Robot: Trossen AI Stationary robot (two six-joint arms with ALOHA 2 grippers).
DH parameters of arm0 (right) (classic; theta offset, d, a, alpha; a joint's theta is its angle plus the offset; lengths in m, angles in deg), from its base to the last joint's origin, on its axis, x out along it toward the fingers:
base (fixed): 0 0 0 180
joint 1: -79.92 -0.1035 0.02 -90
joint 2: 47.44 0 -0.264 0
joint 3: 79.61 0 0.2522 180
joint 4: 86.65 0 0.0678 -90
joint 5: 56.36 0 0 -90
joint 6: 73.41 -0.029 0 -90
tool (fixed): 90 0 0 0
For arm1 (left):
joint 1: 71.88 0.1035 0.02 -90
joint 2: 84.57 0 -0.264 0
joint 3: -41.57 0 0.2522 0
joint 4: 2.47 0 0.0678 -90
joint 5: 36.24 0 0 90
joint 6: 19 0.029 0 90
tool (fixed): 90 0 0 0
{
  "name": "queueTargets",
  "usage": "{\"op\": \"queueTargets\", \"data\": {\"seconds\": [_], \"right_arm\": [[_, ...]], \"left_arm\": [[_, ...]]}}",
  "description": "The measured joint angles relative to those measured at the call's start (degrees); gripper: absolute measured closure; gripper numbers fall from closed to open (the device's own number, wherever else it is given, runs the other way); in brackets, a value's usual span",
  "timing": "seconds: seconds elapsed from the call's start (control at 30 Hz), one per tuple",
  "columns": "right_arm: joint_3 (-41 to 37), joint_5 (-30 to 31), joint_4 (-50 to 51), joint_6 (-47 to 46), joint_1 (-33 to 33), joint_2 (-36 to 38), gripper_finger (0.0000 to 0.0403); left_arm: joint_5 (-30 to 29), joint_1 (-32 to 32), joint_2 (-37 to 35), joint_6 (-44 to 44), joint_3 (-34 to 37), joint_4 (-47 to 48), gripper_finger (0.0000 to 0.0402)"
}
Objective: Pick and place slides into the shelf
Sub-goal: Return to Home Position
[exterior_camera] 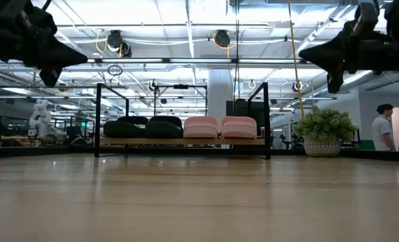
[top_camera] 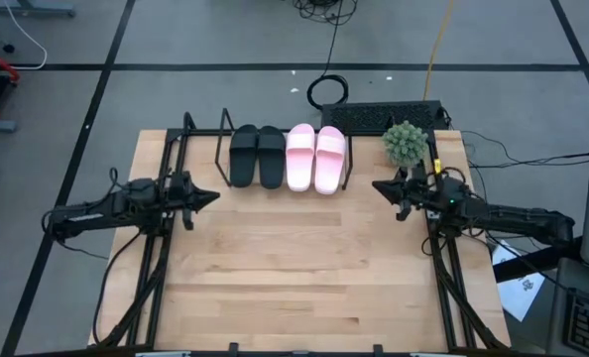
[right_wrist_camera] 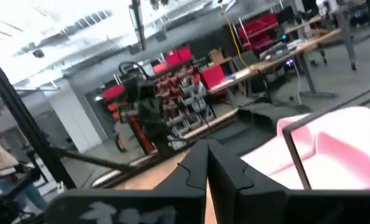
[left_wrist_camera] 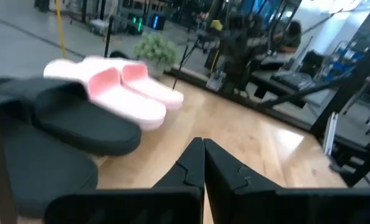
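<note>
Four slides stand side by side on the shelf (top_camera: 223,149) at the table's far edge: the black pair (top_camera: 258,156) on the left, the pink pair (top_camera: 316,157) on the right, also seen in the low view as black slides (exterior_camera: 143,127) and pink slides (exterior_camera: 220,126). My left gripper (top_camera: 213,196) hovers shut to the left of the shelf, above the table. My right gripper (top_camera: 378,185) hovers shut to the right of the shelf. In the left wrist view the black slides (left_wrist_camera: 79,121) and pink slides (left_wrist_camera: 119,87) lie ahead of the shut fingers (left_wrist_camera: 203,144).
A small potted plant (top_camera: 406,143) stands at the far right corner of the table, near my right arm. A dark keyboard-like object (top_camera: 374,116) lies behind the shelf. A person (exterior_camera: 383,128) stands in the room beyond. The tabletop (top_camera: 294,268) stretches toward the near edge.
</note>
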Motion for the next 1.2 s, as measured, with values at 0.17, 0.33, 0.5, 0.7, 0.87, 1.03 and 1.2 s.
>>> {"op": "queueTargets", "data": {"seconds": [0.17, 0.33, 0.5, 0.7, 0.87, 1.03, 1.2], "right_arm": [[-0.2, -0.2, 1.9, 1.7, 0.0, -0.1, 0.0403], [0.8, -1.9, 3.6, 3.3, 0.0, -0.1, 0.0403], [3.8, -3.1, 11.2, 8.4, 0.0, -0.1, 0.0403], [3.9, -3.2, 15.6, 10.4, 0.0, -0.1, 0.0403], [3.9, -3.2, 19.4, 10.0, 0.0, -0.1, 0.0403], [3.9, -3.1, 18.3, 9.4, 0.0, -0.1, 0.0403], [4.0, -3.1, 17.9, 9.4, 0.0, -0.1, 0.0403]], "left_arm": [[-0.3, 0.0, -0.2, 0.0, -0.3, 2.2, 0.0401], [-0.1, 0.0, -0.7, 0.8, -0.3, 1.4, 0.0401], [0.1, 0.0, -0.7, 0.6, -0.4, 8.4, 0.0401], [0.2, 0.0, -0.7, 0.6, -0.4, 9.3, 0.039], [0.7, 0.0, -0.7, 2.6, -0.4, 10.5, 0.0396], [0.5, 0.0, -0.7, 2.1, -0.4, 11.4, 0.0397], [0.3, 0.0, -0.7, 0.9, -0.4, 11.4, 0.0382]]}}
